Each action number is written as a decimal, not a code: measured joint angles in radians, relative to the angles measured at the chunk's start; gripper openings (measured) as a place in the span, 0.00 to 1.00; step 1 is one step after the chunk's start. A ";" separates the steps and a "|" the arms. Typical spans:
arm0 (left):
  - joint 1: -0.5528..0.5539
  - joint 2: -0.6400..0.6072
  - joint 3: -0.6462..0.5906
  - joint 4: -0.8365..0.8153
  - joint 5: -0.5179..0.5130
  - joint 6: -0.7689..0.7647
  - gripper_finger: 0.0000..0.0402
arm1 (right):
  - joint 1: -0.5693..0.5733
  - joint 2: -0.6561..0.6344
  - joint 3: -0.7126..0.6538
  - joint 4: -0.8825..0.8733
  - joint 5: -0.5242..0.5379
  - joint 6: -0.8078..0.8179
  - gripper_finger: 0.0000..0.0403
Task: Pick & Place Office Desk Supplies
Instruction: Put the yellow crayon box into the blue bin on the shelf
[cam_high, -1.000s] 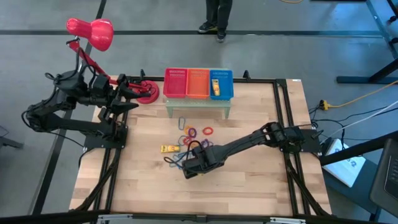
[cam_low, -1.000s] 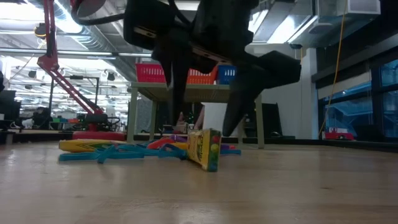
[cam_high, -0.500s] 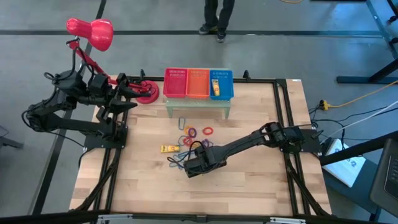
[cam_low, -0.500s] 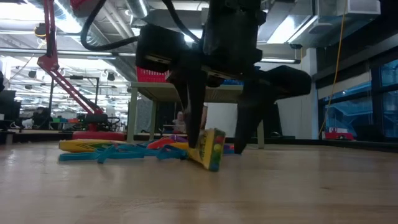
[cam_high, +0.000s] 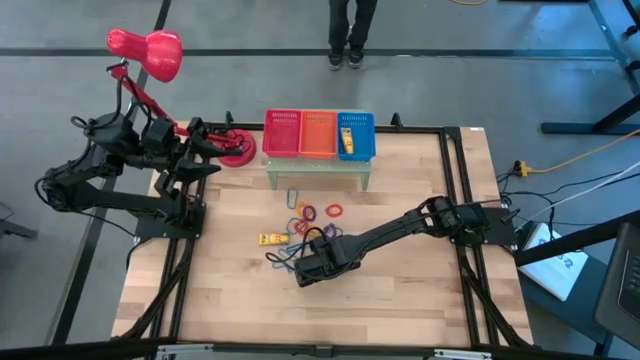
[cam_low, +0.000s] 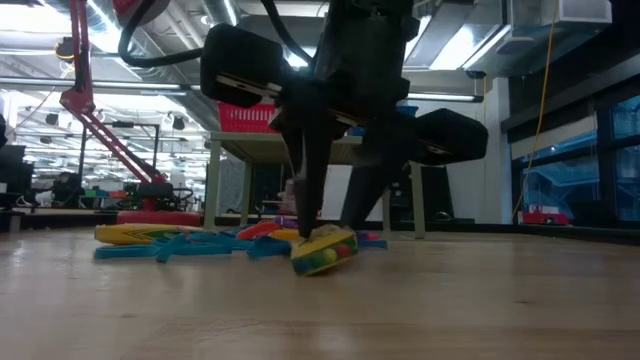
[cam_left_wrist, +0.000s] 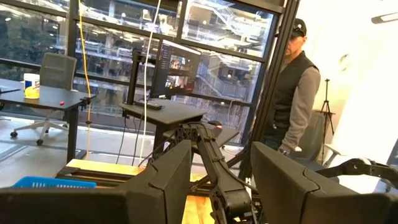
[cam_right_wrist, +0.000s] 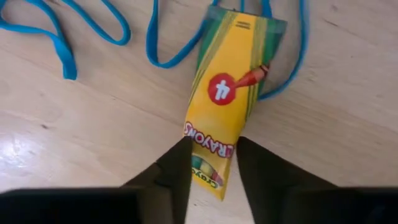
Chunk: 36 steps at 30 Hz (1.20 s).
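the thing being worked is a small yellow crayon packet (cam_right_wrist: 229, 102), green at the edges, with a red circle carrying a "4" and dark lettering near one end. in the right wrist view it is seen lying on the wooden table (cam_right_wrist: 74, 155), its lower end between the right gripper (cam_right_wrist: 211, 168) fingers, the jaws still closing on it. blue wiry loops (cam_right_wrist: 93, 31) are spread around its far end, one strand passing under it.

from the low view the packet (cam_low: 323, 250) is seen tilted, one end on the wood, something the overhead view hides under the arm. from above, the spot is placed mid-table, near the coloured band loops (cam_high: 318, 213) and a second yellow packet (cam_high: 270, 239). another packet is seen in the blue basket (cam_high: 356, 136).

the left gripper (cam_left_wrist: 217, 180) is parked beside the red lamp (cam_high: 150, 55), fingers apart, nothing held. a person (cam_left_wrist: 292, 99) is caught in its wrist view and, legs only, in the overhead view.
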 joint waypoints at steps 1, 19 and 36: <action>0.000 0.000 0.000 0.000 0.000 -0.001 0.41 | 0.000 0.000 0.000 0.000 0.000 -0.001 0.26; 0.000 0.000 0.000 -0.001 0.028 -0.003 0.41 | 0.007 -0.037 -0.001 -0.013 0.004 0.029 0.06; 0.000 0.000 0.000 -0.005 0.034 -0.001 0.41 | -0.010 -0.365 0.000 -0.175 0.301 0.059 0.00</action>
